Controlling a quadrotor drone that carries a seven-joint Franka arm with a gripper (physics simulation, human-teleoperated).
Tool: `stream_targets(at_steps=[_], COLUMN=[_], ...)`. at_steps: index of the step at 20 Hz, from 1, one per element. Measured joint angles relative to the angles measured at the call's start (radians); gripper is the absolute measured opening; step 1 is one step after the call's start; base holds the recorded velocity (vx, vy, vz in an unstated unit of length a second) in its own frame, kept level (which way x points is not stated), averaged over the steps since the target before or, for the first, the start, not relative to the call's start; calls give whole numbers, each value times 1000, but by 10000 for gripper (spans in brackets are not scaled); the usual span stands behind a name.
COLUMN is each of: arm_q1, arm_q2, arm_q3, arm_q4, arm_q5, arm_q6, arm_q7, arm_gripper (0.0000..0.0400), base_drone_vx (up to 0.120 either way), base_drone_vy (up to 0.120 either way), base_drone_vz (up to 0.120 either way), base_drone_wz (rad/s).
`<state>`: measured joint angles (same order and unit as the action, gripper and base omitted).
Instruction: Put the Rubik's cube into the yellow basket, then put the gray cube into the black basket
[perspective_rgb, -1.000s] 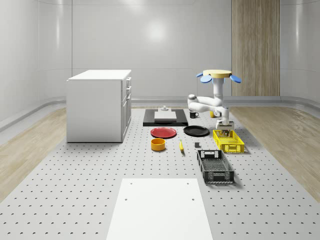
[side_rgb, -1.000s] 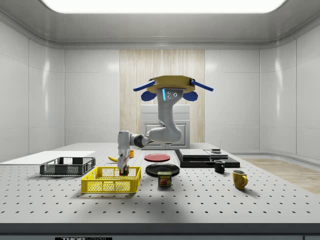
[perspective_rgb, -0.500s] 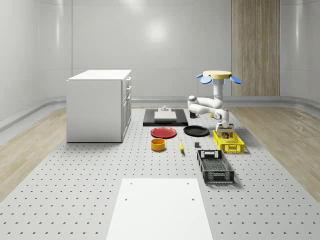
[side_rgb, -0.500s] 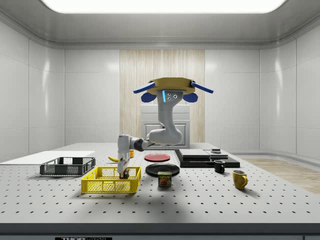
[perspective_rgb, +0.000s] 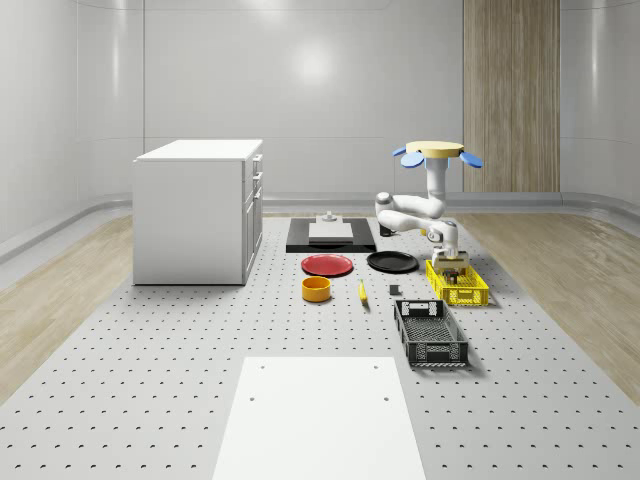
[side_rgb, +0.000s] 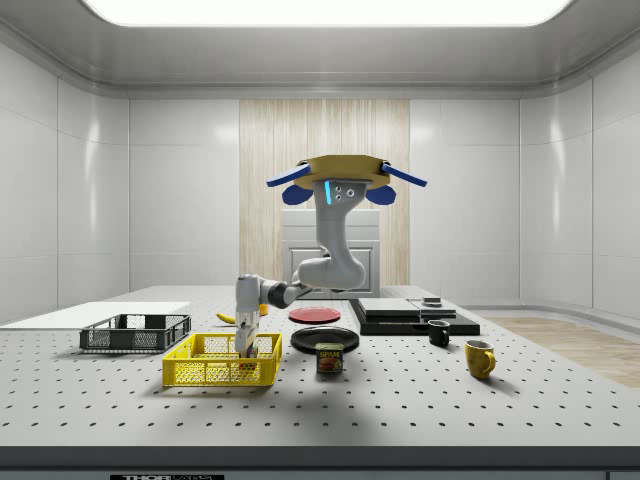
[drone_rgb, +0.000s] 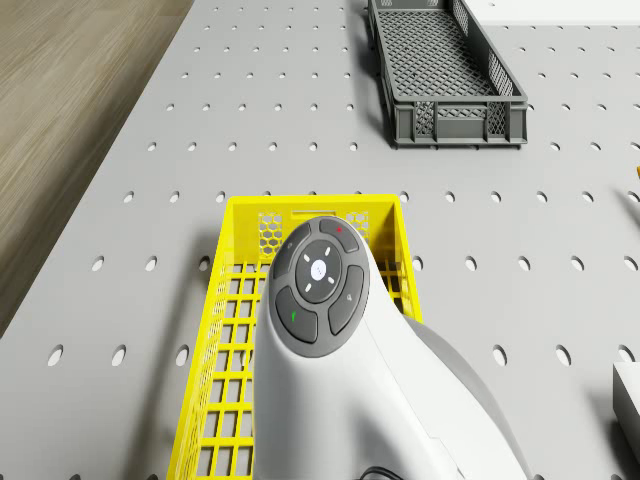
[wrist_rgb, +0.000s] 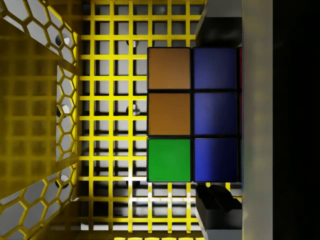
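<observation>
The drone (perspective_rgb: 436, 150) hovers above the table just behind the yellow basket (perspective_rgb: 470, 298), and its arm bends down into that basket. My gripper (side_rgb: 243, 352) is inside the yellow basket (side_rgb: 205, 375), shut on the Rubik's cube (wrist_rgb: 192, 115). The wrist view has the cube's brown, green and blue tiles close over the yellow basket's grid floor (wrist_rgb: 110, 125), with a dark fingertip (wrist_rgb: 220, 212) against one side. A small dark gray block (perspective_rgb: 394, 291), apparently the gray cube, lies on the table between the yellow basket and a yellow banana. The black basket (perspective_rgb: 430, 337) stands nearer the front.
A black plate (perspective_rgb: 392, 262), a red plate (perspective_rgb: 327, 265) and an orange bowl (perspective_rgb: 316, 289) lie to the whole-scene view's left of the baskets. A white cabinet (perspective_rgb: 198, 210) stands far left. A can (side_rgb: 329, 358) and two mugs (side_rgb: 479, 358) sit in the side view's right.
The arm has lowered the gripper with the Rubik's cube deeper into the yellow basket, and the drone has sunk slightly.
</observation>
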<state>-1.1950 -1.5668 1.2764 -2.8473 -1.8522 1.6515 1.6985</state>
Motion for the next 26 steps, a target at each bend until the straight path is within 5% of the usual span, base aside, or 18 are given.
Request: stream_targets(at_steps=[11, 26], arm_q1=[20, 21], arm_q2=[5, -5], arm_q3=[144, 191], arm_q4=[-27, -32], arm_q5=[136, 184], arm_q6=[-50, -52], arm_q7=[-1, 0], arm_gripper=[399, 400], base_drone_vx=[0, 32], base_drone_vy=[0, -117], base_drone_vz=[58, 27], base_drone_wz=[0, 0])
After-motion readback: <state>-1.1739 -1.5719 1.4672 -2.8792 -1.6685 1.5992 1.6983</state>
